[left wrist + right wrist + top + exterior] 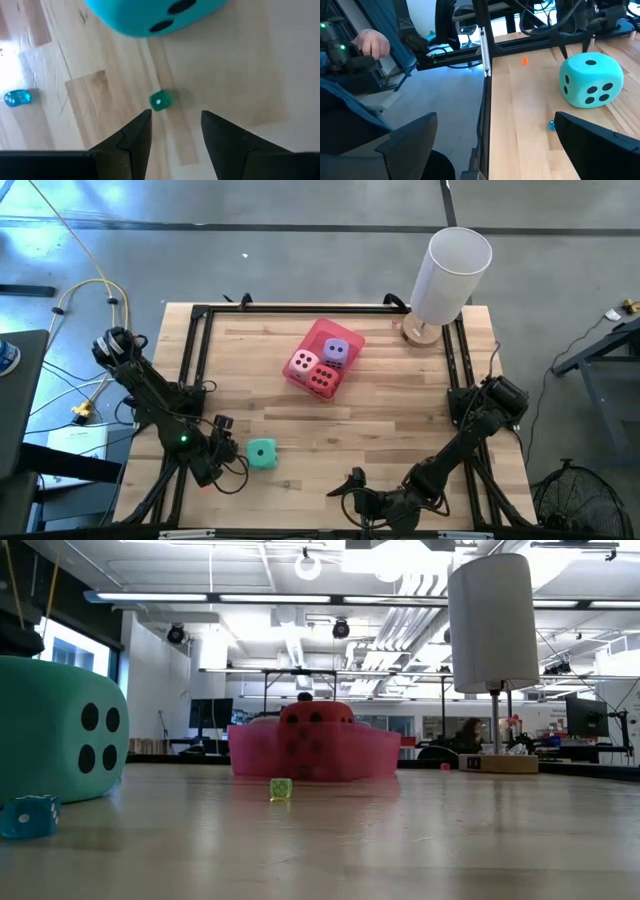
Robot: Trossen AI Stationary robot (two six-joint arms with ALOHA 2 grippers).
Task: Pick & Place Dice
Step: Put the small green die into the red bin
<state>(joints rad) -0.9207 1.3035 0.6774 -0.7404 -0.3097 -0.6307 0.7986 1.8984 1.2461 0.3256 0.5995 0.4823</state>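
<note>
The soft teal-green dice with dark dots [262,453] sits on the wood table [400,410] w/ nothing holding it. The left gripper [222,448] is just beside it, fingers part open & empty, prob. lined up to grab. Pink [302,363], purple [336,352] & red dice [322,379] already sit in the flat pink tray [318,332]. Right gripper [352,485] waits at the near edge, spread wide.

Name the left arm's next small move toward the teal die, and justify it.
Probably ease the left gripper forward to the teal die: its fingers are open and empty, the die sits on the table just ahead, and three dice are already in the pink tray.
</note>
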